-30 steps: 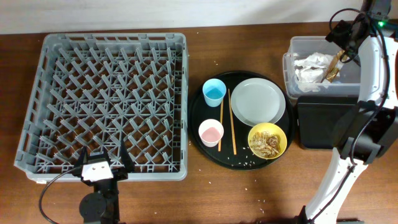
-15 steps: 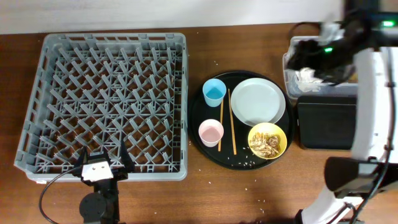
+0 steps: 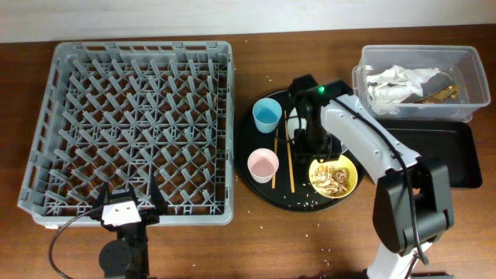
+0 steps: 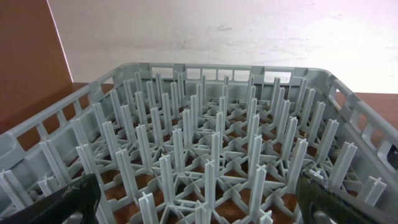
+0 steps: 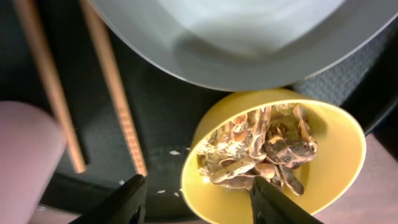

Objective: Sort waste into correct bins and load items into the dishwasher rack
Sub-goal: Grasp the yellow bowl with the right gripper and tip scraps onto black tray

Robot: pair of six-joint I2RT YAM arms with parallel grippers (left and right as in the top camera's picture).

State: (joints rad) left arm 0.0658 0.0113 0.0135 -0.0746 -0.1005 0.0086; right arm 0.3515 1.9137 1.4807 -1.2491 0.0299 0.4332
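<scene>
Overhead, the sorting is only partly done. Crumpled napkins (image 3: 394, 80) and the shiny wrapper (image 3: 442, 94) lie in the clear tub (image 3: 372, 56) at far right. The shallow black tray (image 3: 434, 151) just near of it looks bare. The dishwasher rack (image 3: 132, 128) on the left holds nothing yet. On the round black tray (image 3: 256, 190) mid-bench sit the blue cup (image 3: 266, 115), the pink cup (image 3: 263, 164), two chopsticks (image 3: 290, 167) and the yellow bowl (image 3: 333, 175). My right arm (image 3: 360, 136) reaches over the plate and hides most of it. My left hand (image 3: 128, 195) rests at the rack's near edge.

From the left wrist, that hand is spread wide and holds nothing, with rows of bare pegs beyond it.

From the right wrist, my right hand (image 5: 196, 199) is half open and closing, still empty, its fingers (image 5: 118, 202) straddling the bowl's near rim. Brownish food scraps (image 5: 261, 155) fill the bowl, the plate (image 5: 236, 37) lies just beyond, and rice grains dot the tray. As I judge it, the scraps remain to be binned and every dish remains to be loaded.
</scene>
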